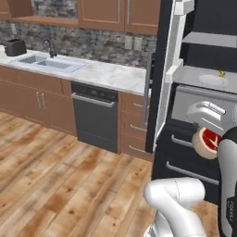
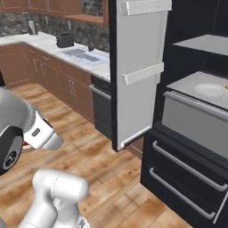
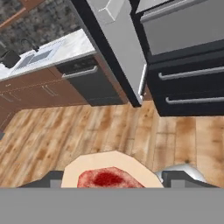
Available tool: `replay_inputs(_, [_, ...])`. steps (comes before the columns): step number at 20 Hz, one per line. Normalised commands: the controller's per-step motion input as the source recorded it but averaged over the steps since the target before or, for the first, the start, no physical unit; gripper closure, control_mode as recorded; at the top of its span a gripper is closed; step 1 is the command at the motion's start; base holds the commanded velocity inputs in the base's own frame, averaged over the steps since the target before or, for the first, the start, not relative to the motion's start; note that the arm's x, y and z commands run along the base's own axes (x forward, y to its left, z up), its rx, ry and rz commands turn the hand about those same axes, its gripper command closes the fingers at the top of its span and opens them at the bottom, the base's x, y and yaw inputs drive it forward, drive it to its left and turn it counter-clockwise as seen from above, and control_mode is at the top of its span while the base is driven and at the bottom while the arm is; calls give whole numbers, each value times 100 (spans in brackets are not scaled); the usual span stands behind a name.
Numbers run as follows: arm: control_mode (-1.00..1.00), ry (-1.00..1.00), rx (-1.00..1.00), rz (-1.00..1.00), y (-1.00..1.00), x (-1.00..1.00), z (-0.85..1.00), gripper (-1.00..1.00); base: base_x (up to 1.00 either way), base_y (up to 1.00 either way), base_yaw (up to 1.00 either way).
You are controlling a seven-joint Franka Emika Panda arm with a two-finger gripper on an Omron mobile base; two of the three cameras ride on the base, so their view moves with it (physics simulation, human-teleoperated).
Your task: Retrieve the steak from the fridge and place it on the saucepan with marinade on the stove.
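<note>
The fridge point(image 1: 203, 92) stands open, its door point(image 2: 138, 71) swung out over the wooden floor point(image 1: 55, 185) and leaving the floor in front of the dishwasher point(image 1: 95, 115) clear. The shelves are reachable from the front. Bare floor leaves wide room leftward along the worktop point(image 1: 106, 74).

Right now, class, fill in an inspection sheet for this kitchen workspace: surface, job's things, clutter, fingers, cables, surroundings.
Surface: pale marble counter with a sink; wooden floor below.
Job's things: steak held in front of the fridge, whose door stands open.
Clutter: small yellow item by a plate on a fridge shelf; toaster on the counter.
Fingers: gripper shut on the steak, one finger at each side.
Cables: nothing seen.
Surroundings: dishwasher, brown cabinets, stone backsplash.
</note>
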Motion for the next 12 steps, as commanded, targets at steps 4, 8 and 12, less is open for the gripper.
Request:
replay_inputs(4, [100, 0, 0, 0, 0, 0, 0, 100, 0, 0, 50])
replay_inputs(8, [100, 0, 0, 0, 0, 0, 0, 100, 0, 0, 48])
replay_inputs(12, [100, 0, 0, 0, 0, 0, 0, 100, 15, 0, 43])
